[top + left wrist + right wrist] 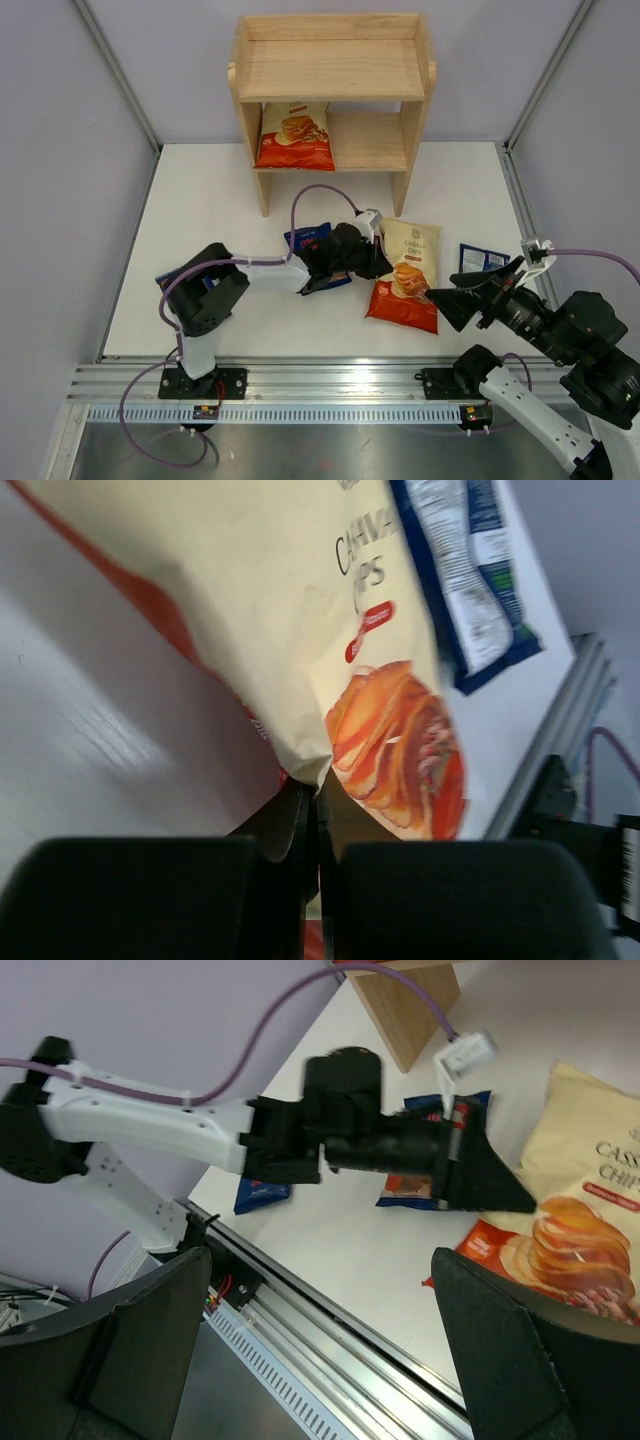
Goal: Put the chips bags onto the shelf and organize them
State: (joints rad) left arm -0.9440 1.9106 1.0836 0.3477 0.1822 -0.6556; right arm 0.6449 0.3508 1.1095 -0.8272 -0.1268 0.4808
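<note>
The wooden shelf (330,70) stands at the back with one Cassava Chips bag (295,135) on its lower tier. A second Cassava bag (410,275) lies on the table. My left gripper (376,262) is shut on its left edge; the left wrist view shows the cream edge (300,680) pinched between the fingers (300,820). A Burts bag (312,243) lies under the left arm, another (482,258) lies right of the Cassava bag, and a third (262,1192) lies by the left arm. My right gripper (462,300) is wide open and empty above the table's near right edge.
The aluminium rail (330,380) runs along the near table edge, also in the right wrist view (330,1310). Grey walls enclose the table on the left, back and right. A purple cable (320,195) loops above the left arm.
</note>
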